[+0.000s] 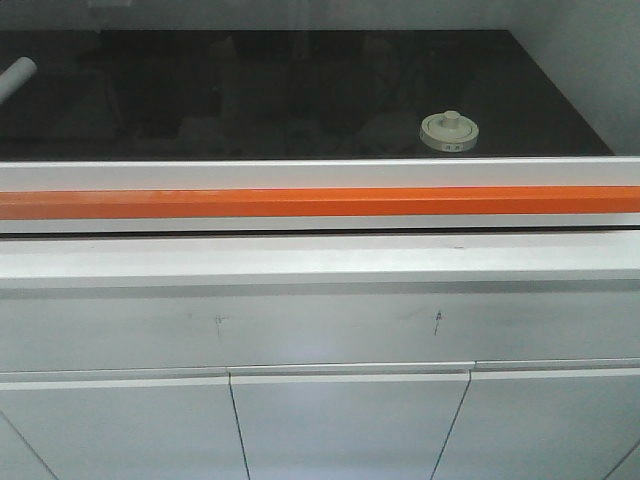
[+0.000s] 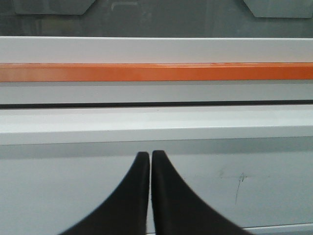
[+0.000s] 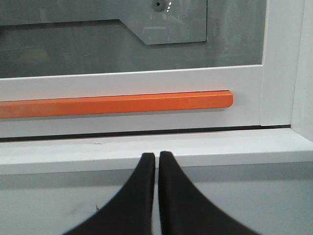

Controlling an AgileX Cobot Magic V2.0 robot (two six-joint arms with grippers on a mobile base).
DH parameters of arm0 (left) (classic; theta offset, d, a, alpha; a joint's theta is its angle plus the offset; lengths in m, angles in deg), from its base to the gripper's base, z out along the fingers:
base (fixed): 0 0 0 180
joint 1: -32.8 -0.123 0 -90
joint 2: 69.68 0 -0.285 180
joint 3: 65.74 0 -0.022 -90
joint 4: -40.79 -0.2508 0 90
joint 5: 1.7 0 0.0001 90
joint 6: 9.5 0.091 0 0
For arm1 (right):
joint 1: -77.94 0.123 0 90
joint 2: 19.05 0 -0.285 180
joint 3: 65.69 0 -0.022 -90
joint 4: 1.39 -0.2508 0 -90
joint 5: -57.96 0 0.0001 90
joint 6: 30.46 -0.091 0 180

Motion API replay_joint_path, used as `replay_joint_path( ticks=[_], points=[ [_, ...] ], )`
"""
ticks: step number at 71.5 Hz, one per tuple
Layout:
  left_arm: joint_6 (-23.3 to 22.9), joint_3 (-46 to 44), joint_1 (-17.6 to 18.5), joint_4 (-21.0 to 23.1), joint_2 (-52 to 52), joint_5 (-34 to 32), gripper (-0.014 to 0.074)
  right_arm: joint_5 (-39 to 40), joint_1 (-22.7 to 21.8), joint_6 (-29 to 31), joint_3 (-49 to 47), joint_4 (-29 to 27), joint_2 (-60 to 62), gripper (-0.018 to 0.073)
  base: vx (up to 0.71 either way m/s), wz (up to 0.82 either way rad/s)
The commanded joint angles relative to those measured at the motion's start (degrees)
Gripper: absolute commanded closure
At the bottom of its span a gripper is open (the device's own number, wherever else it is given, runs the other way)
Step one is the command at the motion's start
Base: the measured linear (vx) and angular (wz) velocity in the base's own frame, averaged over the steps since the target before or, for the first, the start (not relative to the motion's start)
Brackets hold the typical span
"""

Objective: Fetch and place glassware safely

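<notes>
Where the front view looks over the bench, one glass jar [image 1: 450, 131] stands on the black worktop [image 1: 250, 100], far and to the right, its round off-white lid and central knob facing up. One pale tube [image 1: 17, 77] pokes in at the far left edge, well apart from the jar. Nearer than both runs one orange bar [image 1: 320, 202] set in a white frame. Nearer still is one white ledge [image 1: 320, 260], and below it are three cabinet doors [image 1: 350, 425] side by side.

At the left wrist, one left pincer [image 2: 149, 154] rises from the near bottom edge. Its two black fingers [image 2: 127, 196] are pressed together with nothing between them. It sits before the cabinet face, just below the ledge, with the orange bar farther on. Two grey panels [image 2: 54, 6] show dimly at the far top, one toward each corner.

At the right wrist, one right pincer [image 3: 157, 155] stands the same way. Its two fingers [image 3: 181, 196] are closed tip to tip with only a hairline seam, gripping nothing. The orange bar's right end shows here, and one grey panel with a small round hole [image 3: 166, 22] lies beyond the glass.

The jar falls outside both wrist views. It lies on the far side of the bar and ledge, while both pincers are on the near side. Its left-right offset from either pincer cannot be told.
</notes>
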Motion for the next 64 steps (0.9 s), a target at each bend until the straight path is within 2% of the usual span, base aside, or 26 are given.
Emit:
replay_joint_path(
  ticks=[1,64],
  points=[
    [-0.19,1.54,-0.03,0.48,0.68,-4.39,0.0603,3.92,0.11,0.49,1.11,0.46,0.71,0.0563,0.0,0.0],
    [-0.19,1.54,-0.03,0.48,0.68,-4.39,0.0603,3.97,0.11,0.49,1.11,0.46,0.71,0.0563,0.0,0.0]
  ],
)
